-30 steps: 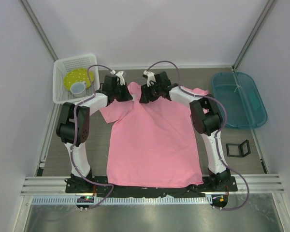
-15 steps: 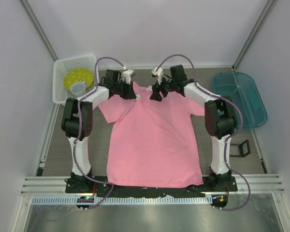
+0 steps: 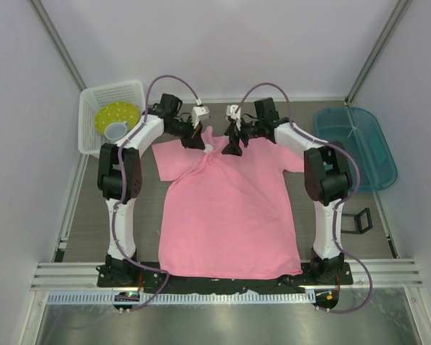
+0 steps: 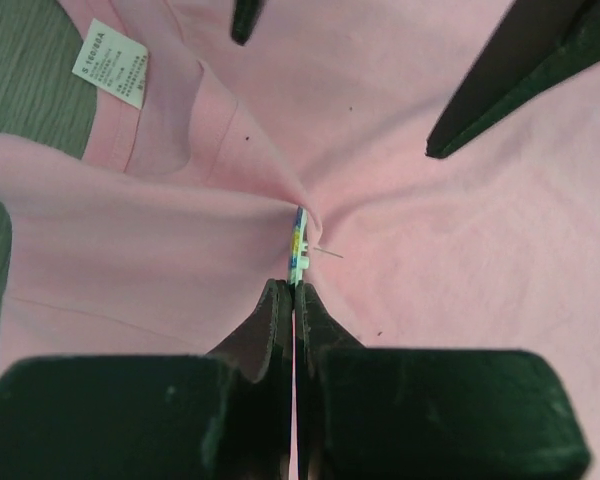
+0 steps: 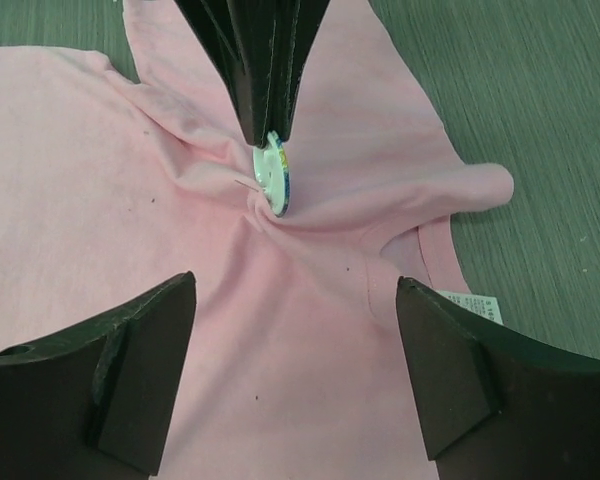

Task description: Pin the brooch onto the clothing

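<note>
Far-left corner: white plastic mesh basket (image 3: 111, 86), with a yellow dotted bowl (image 3: 118, 113) and small pale cup (image 3: 116, 131) inside. Right edge: teal translucent plastic tub (image 3: 355, 151), and nearer, a small black square frame (image 3: 365, 219).

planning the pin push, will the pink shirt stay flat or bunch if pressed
Probably floppy: the T-shirt puckers into folds around the brooch pinched in the left gripper. Likely thin and light, since its collar edge curls up.

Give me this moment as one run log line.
phase: pinning | left gripper: shut on brooch, edge-on against shirt | right gripper: open, facing brooch | shirt: puckered around brooch
</note>
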### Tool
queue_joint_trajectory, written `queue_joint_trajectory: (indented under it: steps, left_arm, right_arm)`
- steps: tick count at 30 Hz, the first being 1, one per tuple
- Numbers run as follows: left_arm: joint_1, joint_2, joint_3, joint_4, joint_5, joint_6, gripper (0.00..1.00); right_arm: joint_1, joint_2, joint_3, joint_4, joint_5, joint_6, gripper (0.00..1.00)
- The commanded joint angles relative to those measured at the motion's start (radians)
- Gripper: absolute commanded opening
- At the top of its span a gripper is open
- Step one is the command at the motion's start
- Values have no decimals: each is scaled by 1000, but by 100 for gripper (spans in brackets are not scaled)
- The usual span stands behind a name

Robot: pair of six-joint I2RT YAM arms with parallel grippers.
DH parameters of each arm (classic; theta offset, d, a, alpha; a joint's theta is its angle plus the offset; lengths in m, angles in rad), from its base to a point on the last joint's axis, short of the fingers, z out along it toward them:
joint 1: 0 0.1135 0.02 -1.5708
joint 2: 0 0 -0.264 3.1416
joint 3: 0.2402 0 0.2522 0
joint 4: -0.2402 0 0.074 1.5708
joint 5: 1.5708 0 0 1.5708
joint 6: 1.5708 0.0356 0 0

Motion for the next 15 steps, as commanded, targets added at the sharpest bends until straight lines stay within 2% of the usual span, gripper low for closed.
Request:
queue_joint_trajectory:
  steps: [1, 5, 11, 15]
  left_arm:
    - [2, 64, 122, -284, 74, 275, 0]
    - [5, 78, 136, -286, 97, 301, 0]
    - [10, 78, 131, -288, 150, 308, 0]
    - [8, 79, 134, -292, 163, 324, 0]
  right_arm:
    - [-4, 45, 90, 17, -123, -15, 84]
    - [4, 79, 128, -32, -185, -64, 78]
    - [50, 104, 131, -123, -179, -129, 71]
    - [73, 124, 142, -125, -168, -144, 68]
